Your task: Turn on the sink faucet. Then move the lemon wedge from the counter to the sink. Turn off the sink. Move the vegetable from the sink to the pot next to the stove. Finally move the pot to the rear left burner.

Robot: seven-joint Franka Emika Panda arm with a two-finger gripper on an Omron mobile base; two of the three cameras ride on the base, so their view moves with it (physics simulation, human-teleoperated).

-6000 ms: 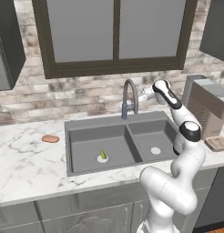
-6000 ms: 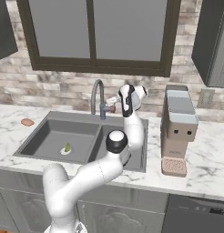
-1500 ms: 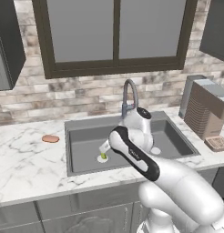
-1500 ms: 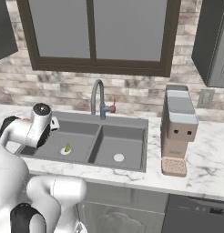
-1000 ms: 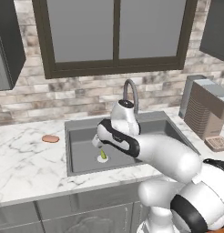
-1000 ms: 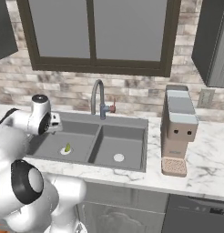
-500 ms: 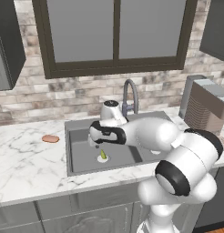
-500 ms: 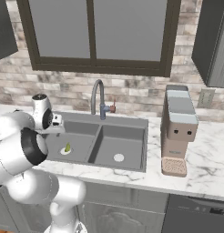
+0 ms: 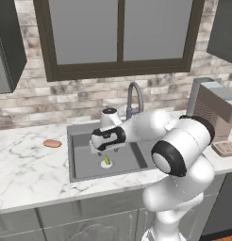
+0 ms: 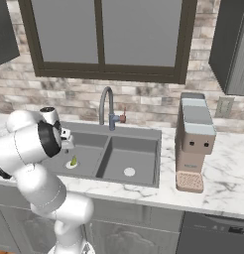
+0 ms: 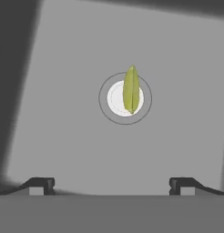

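Hovering over the left bowl of the sink point(image 9: 85, 162), the gripper point(image 11: 111, 184) has its fingers point(image 11: 41, 184) spread wide, empty. Below, the lemon wedge point(image 11: 131, 89) lies across the round drain point(image 11: 117, 101). Narrow and curved, it could slip sideways if pinched off-centre.

Lemon wedge on the drain, straight ahead of the open claw

The claw point(image 11: 112, 184) looks down into the grey sink point(image 11: 59, 113), its two dark fingertips point(image 11: 41, 184) spread wide and holding nothing. Ahead of them, a little toward the right tip, the yellow-green lemon wedge point(image 11: 131, 89) lies lengthwise across the round white drain point(image 11: 114, 99), well apart from both tips.
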